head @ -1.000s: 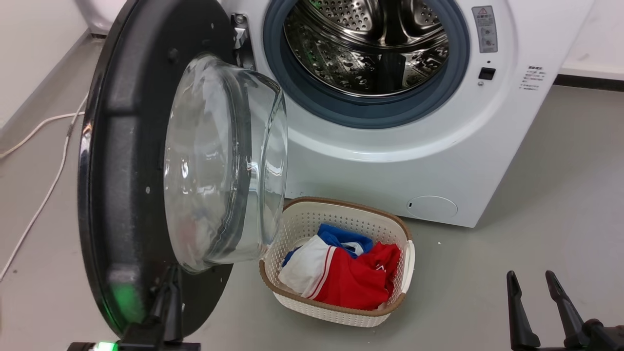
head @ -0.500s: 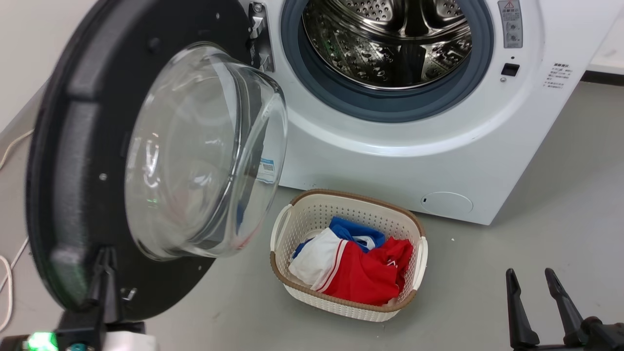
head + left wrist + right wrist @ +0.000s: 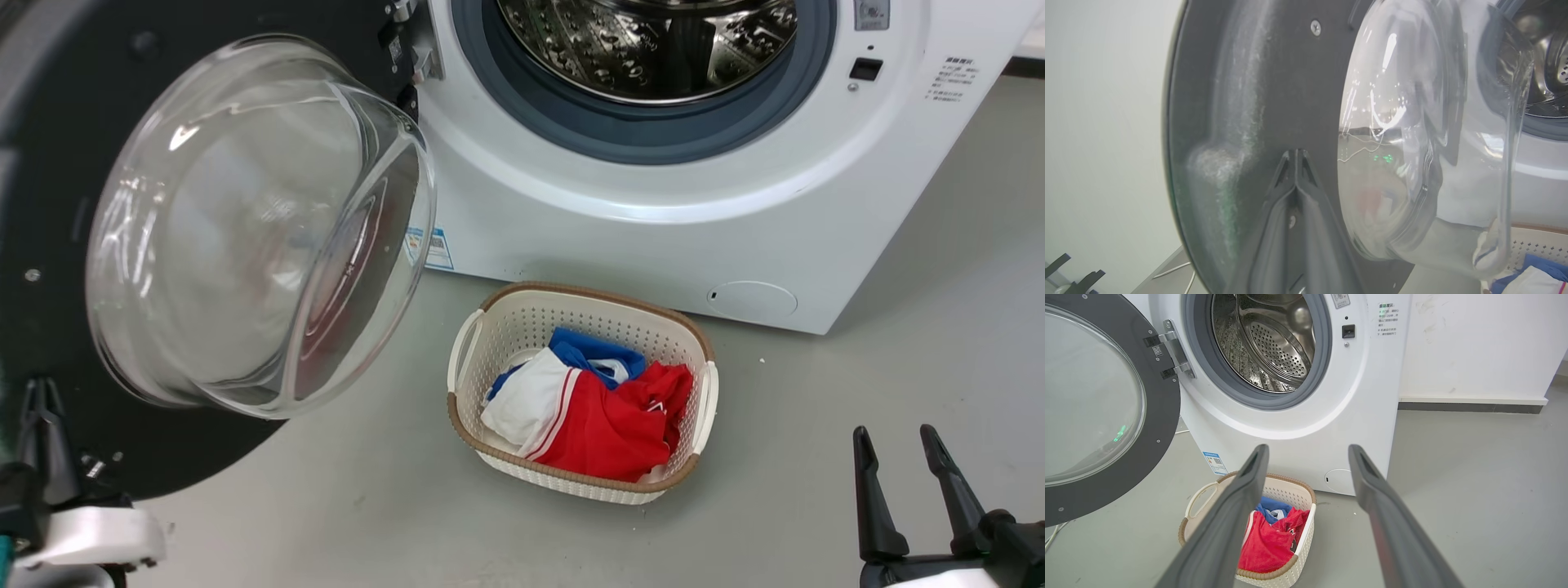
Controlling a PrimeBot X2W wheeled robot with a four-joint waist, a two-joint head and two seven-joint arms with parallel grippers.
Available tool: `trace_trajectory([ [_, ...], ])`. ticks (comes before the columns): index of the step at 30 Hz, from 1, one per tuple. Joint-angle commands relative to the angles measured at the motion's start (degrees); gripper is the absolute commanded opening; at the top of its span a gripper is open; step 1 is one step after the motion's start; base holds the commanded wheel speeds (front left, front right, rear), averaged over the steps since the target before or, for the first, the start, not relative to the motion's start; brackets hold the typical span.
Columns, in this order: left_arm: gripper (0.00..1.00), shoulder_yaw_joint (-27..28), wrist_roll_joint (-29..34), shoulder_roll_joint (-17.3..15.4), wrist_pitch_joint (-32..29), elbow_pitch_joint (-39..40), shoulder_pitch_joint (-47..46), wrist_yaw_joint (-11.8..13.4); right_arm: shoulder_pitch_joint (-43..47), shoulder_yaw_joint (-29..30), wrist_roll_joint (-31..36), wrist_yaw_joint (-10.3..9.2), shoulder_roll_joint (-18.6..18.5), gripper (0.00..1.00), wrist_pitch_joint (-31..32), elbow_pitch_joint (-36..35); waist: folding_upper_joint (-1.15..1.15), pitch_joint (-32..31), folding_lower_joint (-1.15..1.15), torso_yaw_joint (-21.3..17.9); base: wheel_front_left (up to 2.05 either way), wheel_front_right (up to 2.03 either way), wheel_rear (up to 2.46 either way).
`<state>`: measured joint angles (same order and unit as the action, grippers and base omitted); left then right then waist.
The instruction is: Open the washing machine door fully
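- The washing machine door (image 3: 204, 245) — a large round glossy black disc with a bulging clear glass bowl at its centre — is seen swung well away from the white boxy front-loading washing machine (image 3: 653, 212). It hangs from the metal hinge (image 3: 1175, 355) on the left of the grey-gasketed steel drum opening (image 3: 1265, 347).
- The step in hand is judged to be the last part of the outward swing.
- The push is best applied low on the black inner face, near the rim and far from the hinge, where least force is needed.
- The arc of the hinge should be followed, so that the fingertips are not dragged sideways off the smooth plastic or onto the glass.
- Pressure should be eased as the hinge nears its stop — a hard shove could strain it or make the door rebound.
- The cream perforated plastic laundry basket (image 3: 571, 290), holding red, white and blue clothing, stands on the grey floor (image 3: 816, 425) just before the machine's lower front edge, to the right of the door, so it is not thought to be in the way.
- The left gripper (image 3: 1296, 157) is seen with its two dark fingers brought together, nothing between them, the tips apparently laid against the door's inner face.
- The right gripper (image 3: 1308, 451) is held wide apart over the floor, empty and touching nothing.
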<state>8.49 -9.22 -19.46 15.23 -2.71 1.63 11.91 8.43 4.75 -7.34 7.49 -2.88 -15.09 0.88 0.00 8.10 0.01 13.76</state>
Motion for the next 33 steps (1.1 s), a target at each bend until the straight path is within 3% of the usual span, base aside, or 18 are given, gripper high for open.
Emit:
trace_trajectory([
  [1,0.00,1.36,-0.33,-0.47,-0.15,-0.71,-1.29,0.03,-0.81,0.15,0.53,0.00,0.02,1.00,-0.10,-0.21,0.00,0.54,-0.01,0.08,0.00,0.00,0.00],
  [11,0.00,7.19,-1.23,-1.49,-0.16,-5.49,-5.63,-2.03,-2.23,0.35,1.64,0.00,0.02,1.00,-0.10,-0.68,0.00,3.15,-0.01,-0.09,0.00,0.00,0.00],
  [33,0.00,15.41,-1.61,-6.50,-0.16,-22.57,-16.13,-9.49,-4.88,0.40,3.28,0.00,0.02,1.00,-0.10,-0.68,0.00,6.93,-0.01,-1.84,0.00,0.00,0.00],
])
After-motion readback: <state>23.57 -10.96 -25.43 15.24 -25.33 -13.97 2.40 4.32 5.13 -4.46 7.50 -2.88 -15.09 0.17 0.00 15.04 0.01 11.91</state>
